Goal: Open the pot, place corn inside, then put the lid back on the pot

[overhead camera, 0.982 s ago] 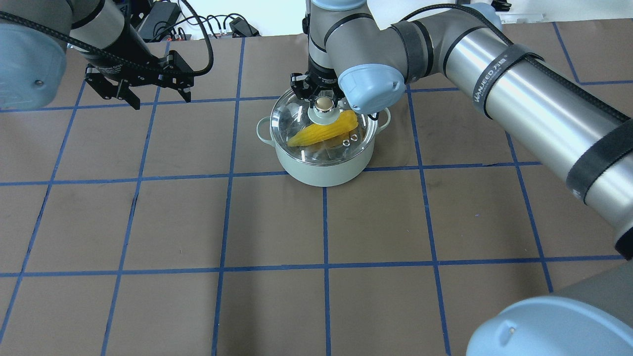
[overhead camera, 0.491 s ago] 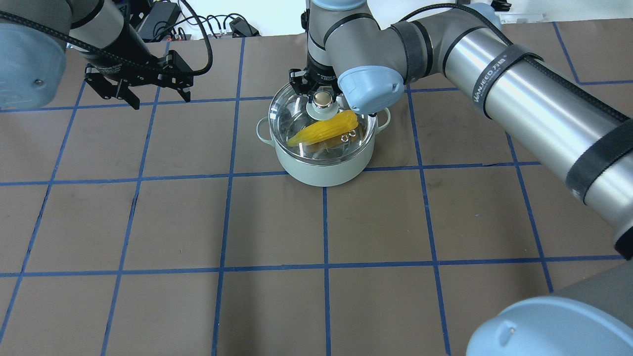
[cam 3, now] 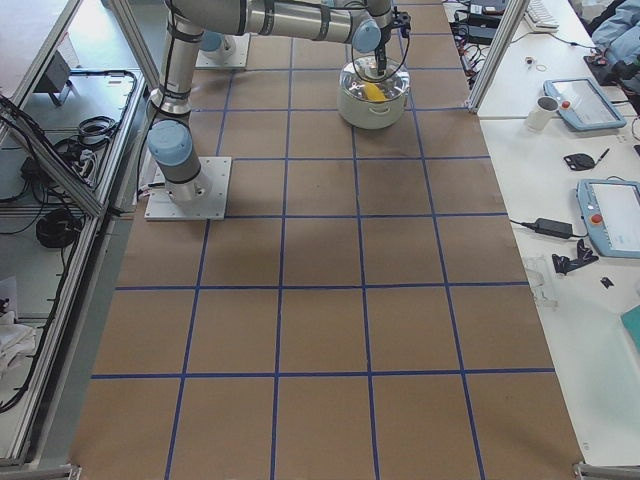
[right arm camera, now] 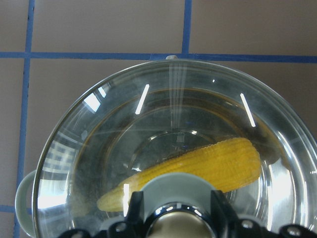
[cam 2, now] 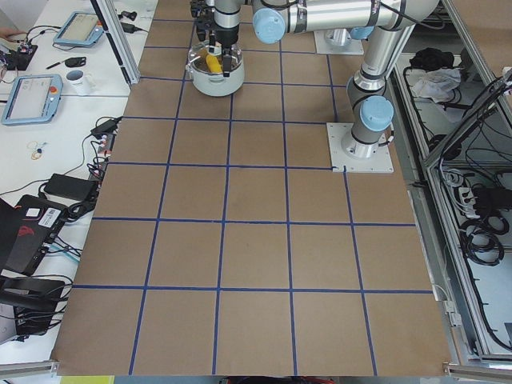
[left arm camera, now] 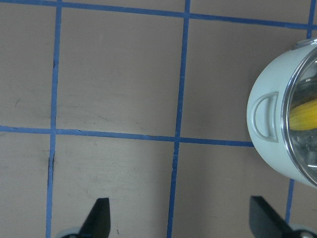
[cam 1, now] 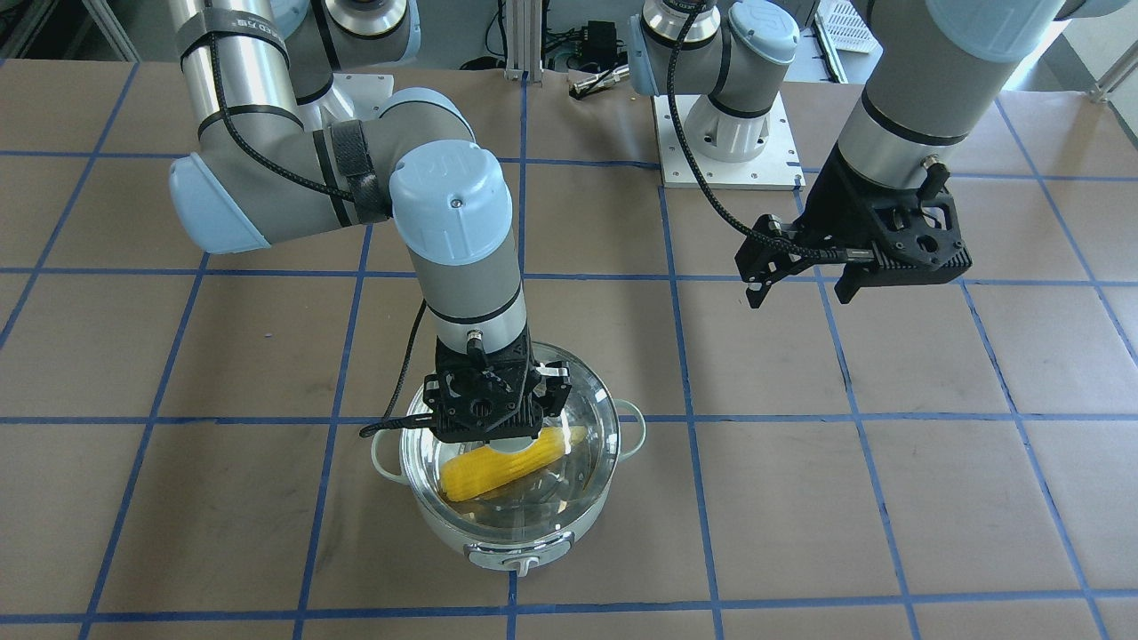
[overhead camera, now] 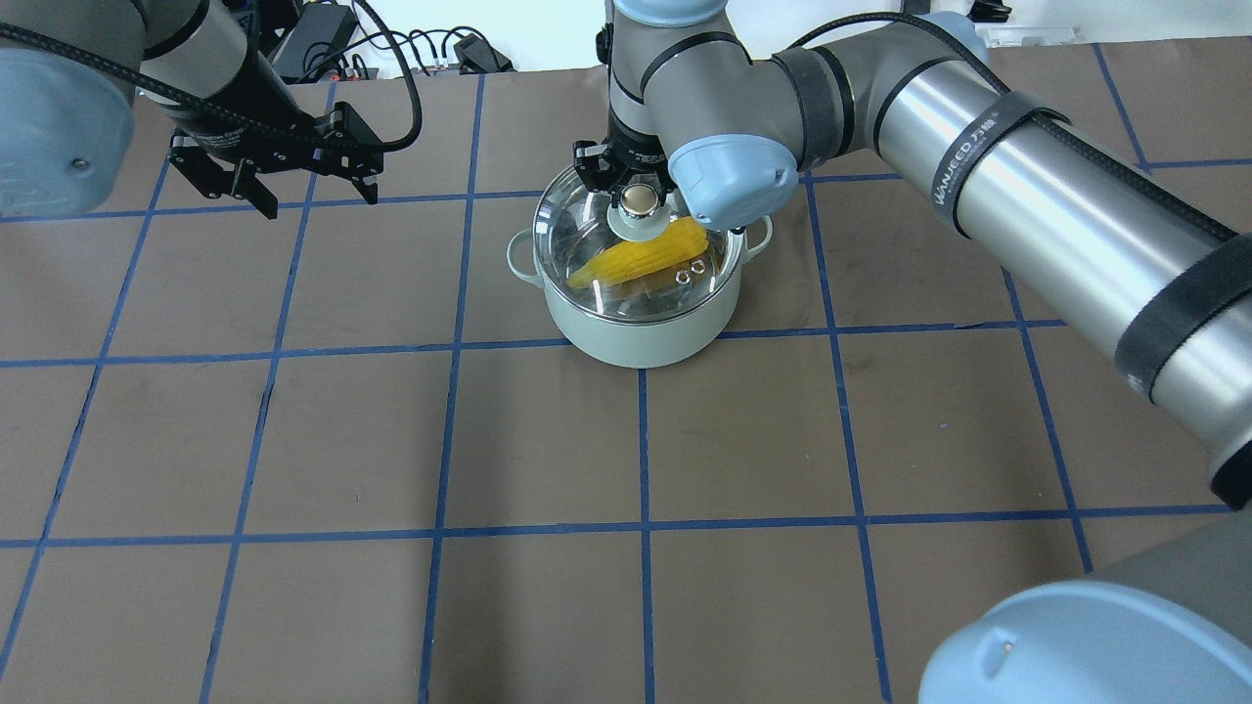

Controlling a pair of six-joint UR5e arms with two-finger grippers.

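The pale mint pot (overhead camera: 636,337) stands on the table's far middle, control knob toward the front-facing camera (cam 1: 516,562). The yellow corn (overhead camera: 636,259) lies inside it, seen through the clear glass lid (overhead camera: 577,230), which sits on the pot's rim. My right gripper (overhead camera: 637,191) is straight above the pot, shut on the lid's knob (overhead camera: 638,199); in the right wrist view its fingers (right arm camera: 134,210) flank the knob above the corn (right arm camera: 208,163). My left gripper (overhead camera: 321,202) hangs open and empty to the pot's left; its wrist view shows the pot's side handle (left arm camera: 266,118).
Brown table with a blue tape grid. Cables and power bricks (overhead camera: 323,39) lie beyond the far edge. The left arm's white base plate (cam 1: 729,142) is at the robot's side. Tablets and a mug (cam 3: 545,110) sit on side benches.
The lid, held by my right gripper, has shifted slightly toward the far side and now sits centred on the pot's rim. The left arm has barely moved.
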